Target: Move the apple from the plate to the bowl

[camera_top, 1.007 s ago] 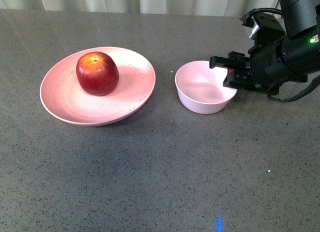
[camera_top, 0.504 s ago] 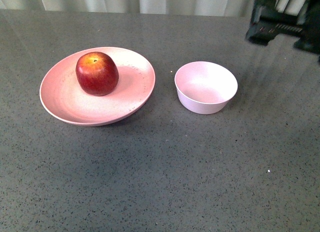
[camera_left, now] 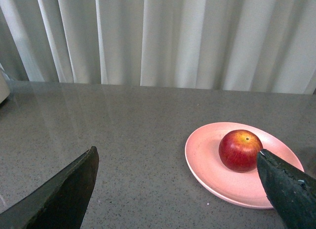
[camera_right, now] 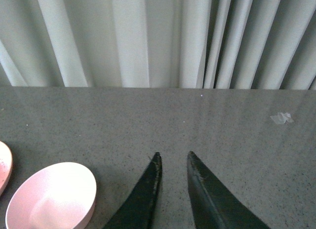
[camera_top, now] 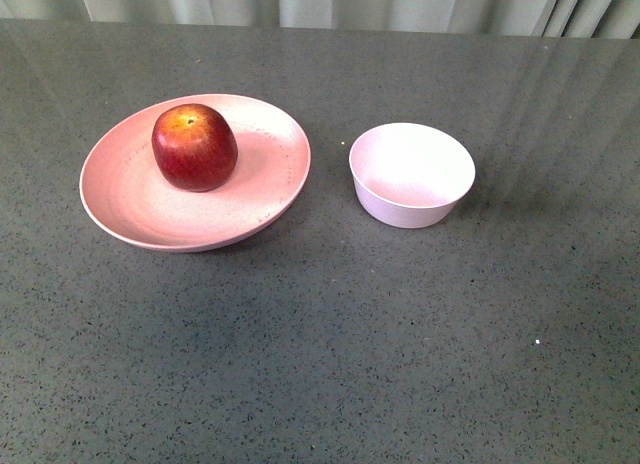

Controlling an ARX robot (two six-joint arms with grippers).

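Apple (camera_top: 194,146) seated on plate (camera_top: 130,209); bowl (camera_top: 411,174) beside it on the bench (camera_top: 330,334). Left pincer (camera_left: 177,189) spread wide, right pincer (camera_right: 174,160) nearly closed, nothing held.

A dark grey speckled counter (camera_top: 330,344) fills the front view, its surface smooth enough to carry soft, pale streaks of reflected light toward the far edge. Behind it hangs a pale, grey-white curtain (camera_left: 163,36) in long vertical folds, spanning the whole width in both wrist views. The light is even and diffuse, with only faint shadows. A small crumpled whitish scrap (camera_right: 282,118), possibly tape or film, lies on the counter near the curtain in the right wrist view.
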